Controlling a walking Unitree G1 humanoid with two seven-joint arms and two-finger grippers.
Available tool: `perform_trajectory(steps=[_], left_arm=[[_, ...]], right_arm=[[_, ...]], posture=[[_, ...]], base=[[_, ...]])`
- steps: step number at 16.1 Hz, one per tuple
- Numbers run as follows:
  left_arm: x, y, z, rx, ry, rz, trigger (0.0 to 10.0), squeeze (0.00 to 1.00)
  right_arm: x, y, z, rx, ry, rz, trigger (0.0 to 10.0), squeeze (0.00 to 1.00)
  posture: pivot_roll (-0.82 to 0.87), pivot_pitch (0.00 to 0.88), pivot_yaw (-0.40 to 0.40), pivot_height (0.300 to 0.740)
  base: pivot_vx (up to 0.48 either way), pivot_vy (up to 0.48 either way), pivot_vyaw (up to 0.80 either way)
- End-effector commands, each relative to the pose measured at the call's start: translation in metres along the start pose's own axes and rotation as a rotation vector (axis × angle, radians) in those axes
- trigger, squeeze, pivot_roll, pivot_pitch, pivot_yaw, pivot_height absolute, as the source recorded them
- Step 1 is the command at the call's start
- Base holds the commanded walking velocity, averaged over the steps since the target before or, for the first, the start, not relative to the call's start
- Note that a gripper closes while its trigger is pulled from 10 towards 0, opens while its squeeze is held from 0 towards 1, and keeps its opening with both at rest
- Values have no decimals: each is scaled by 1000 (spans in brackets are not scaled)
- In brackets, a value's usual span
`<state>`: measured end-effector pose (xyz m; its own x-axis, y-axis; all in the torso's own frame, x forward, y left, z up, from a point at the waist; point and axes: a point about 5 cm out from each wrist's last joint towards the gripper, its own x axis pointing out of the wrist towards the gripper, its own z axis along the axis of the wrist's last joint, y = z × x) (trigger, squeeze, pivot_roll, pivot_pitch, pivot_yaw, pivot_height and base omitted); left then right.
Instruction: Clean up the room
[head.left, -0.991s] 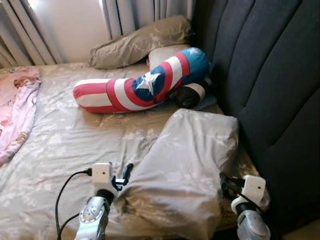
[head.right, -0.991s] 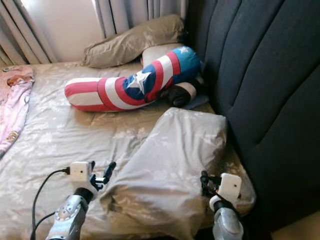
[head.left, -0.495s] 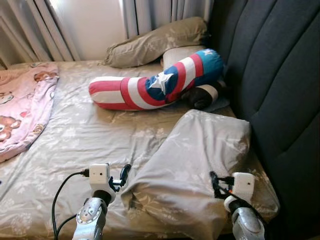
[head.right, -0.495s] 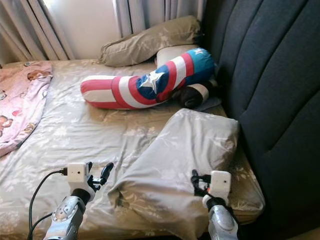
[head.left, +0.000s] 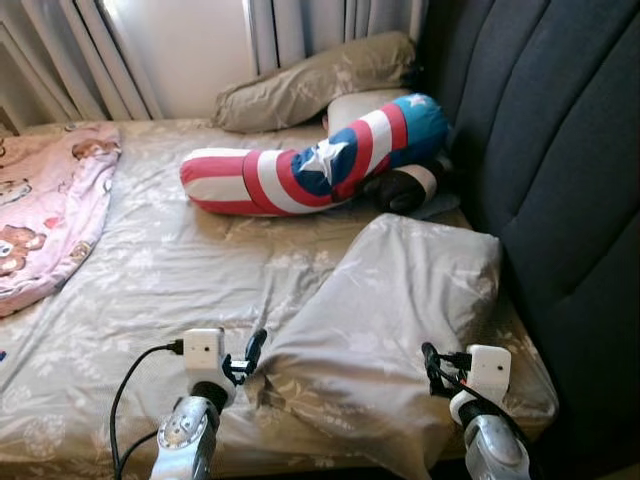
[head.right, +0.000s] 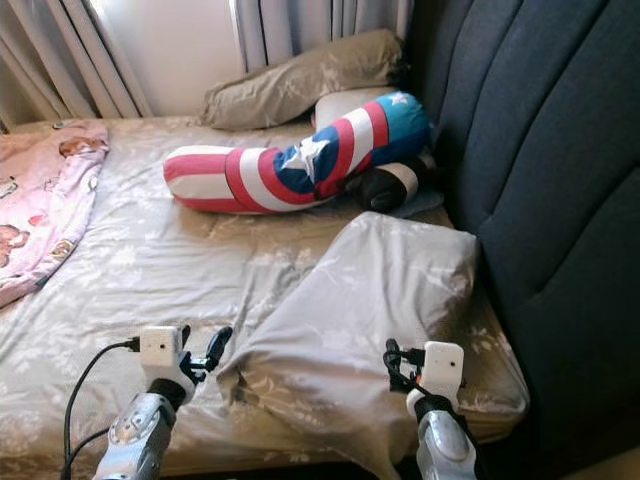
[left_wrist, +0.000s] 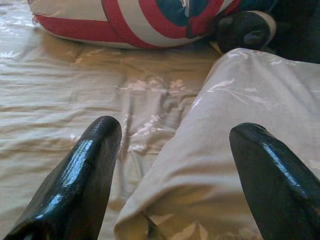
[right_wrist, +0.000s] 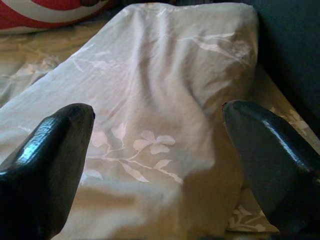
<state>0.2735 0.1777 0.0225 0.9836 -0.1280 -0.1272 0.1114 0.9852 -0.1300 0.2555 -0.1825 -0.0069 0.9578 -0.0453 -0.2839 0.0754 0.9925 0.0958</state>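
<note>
pillow (head.left: 385, 330) not yet moved | left hand (head.left: 248, 358), right hand (head.left: 436, 370) spread apart, flanking it | straightening not begun

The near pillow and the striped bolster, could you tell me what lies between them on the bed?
In the left eye view, only rumpled floral bedsheet separates the near pillow from the striped bolster; a dark plush object sits off toward the headboard.

Head stereo pair looks fwd and down over the bed (head.left: 150, 280) from its near edge, headboard (head.left: 560, 150) on the right; both wrist cams sit low, v. close, facing the grey pillow (left_wrist: 260, 100), which all views share.
</note>
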Motion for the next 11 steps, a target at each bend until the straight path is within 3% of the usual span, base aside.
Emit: perform_trajectory(steps=[1,11], left_arm=[[-1,1,-2,-10,16,-4,10000,0],[0,-2,-2,-33,11,-14,10000,0]], right_arm=[[2,2,1,3,3,5,10000,0],[0,12,-3,28,17,49,10000,0]], posture=[[-34,0,-5,661],[-34,0,-5,661]], base=[[0,0,0],[0,0,0]])
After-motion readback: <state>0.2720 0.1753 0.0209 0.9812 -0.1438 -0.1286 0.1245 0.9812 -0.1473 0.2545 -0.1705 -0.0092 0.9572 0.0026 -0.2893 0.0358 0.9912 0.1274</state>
